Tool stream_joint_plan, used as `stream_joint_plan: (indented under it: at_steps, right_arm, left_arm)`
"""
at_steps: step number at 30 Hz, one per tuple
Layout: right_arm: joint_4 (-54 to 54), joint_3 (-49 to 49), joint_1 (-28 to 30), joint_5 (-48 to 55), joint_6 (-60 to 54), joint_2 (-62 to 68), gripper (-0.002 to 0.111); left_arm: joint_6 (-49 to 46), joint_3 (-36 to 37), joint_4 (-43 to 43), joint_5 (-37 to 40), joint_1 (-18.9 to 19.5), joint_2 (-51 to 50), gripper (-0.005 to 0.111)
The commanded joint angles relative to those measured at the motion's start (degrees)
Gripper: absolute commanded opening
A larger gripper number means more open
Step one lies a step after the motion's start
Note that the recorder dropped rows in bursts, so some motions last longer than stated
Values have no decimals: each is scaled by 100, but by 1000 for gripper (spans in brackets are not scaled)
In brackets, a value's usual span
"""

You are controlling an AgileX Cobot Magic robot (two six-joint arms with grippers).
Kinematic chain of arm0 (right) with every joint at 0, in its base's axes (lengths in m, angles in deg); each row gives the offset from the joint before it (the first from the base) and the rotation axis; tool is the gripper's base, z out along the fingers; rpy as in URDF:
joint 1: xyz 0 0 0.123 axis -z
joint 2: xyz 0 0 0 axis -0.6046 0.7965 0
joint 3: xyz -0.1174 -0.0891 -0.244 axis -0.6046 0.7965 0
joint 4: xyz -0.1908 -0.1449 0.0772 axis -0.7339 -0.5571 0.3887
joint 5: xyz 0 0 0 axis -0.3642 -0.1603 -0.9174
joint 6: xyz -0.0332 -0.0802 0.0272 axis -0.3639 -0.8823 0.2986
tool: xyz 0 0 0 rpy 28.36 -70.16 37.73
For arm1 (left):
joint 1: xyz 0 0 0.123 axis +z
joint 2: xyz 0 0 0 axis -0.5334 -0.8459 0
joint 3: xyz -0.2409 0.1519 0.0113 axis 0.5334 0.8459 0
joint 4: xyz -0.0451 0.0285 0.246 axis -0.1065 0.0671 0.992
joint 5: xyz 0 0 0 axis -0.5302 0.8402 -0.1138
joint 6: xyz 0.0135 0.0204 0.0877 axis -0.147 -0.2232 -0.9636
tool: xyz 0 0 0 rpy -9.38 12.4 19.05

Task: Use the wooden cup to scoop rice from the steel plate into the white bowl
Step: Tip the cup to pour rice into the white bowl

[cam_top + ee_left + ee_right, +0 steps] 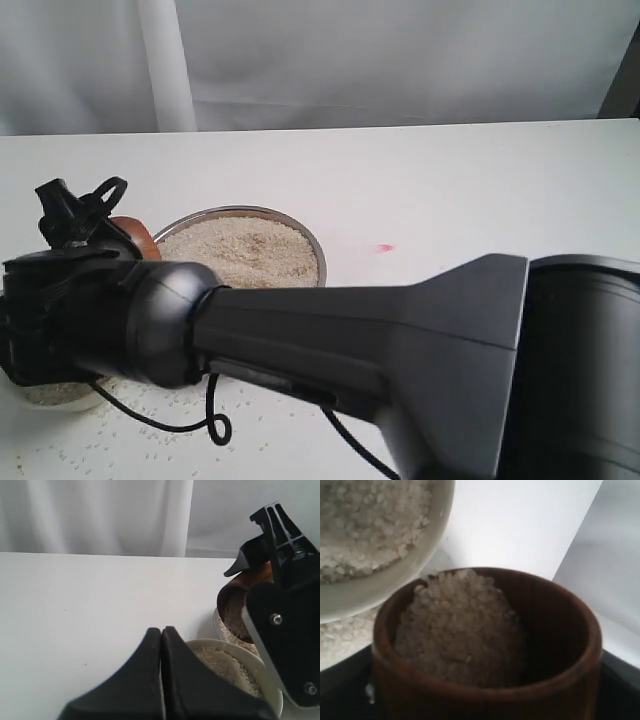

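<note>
My right gripper [85,205] reaches across to the left and is shut on the wooden cup [138,238]. The cup [485,645] is heaped with rice [460,630] and hangs tilted close beside the rim of the white bowl [385,587]. The bowl [267,680] holds rice [220,662] too; in the exterior view it [60,400] is mostly hidden under the right wrist. The steel plate [312,240], full of rice [240,252], sits just right of the cup. My left gripper [161,630] is shut and empty, on the near side of the bowl.
The thick black right arm [400,340] crosses the front of the table and hides much of it. Loose grains [120,430] and a black cable loop [215,425] lie near the front edge. A small pink mark [385,247] is right of the plate.
</note>
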Motion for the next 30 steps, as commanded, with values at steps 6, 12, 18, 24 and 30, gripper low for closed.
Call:
stream_joint_plan:
  at_steps: [6, 12, 18, 24, 30]
  right_arm:
    - [-960, -58, -280, 85, -15, 155, 0]
    - [-1474, -58, -376, 125, -27, 262, 0]
    - [-1627, -58, -376, 124, -27, 295, 0]
    - [-2001, -58, -376, 124, -27, 295, 0]
    - [-2349, -58, -376, 124, -27, 295, 0]
  left_arm:
    - [14, -28, -26, -42, -28, 9, 0]
    - [14, -28, -26, -42, -28, 9, 0]
    - [14, -28, -26, -42, -28, 9, 0]
    - [14, -28, -26, -42, -28, 9, 0]
    - [14, -28, -26, -42, -28, 9, 0]
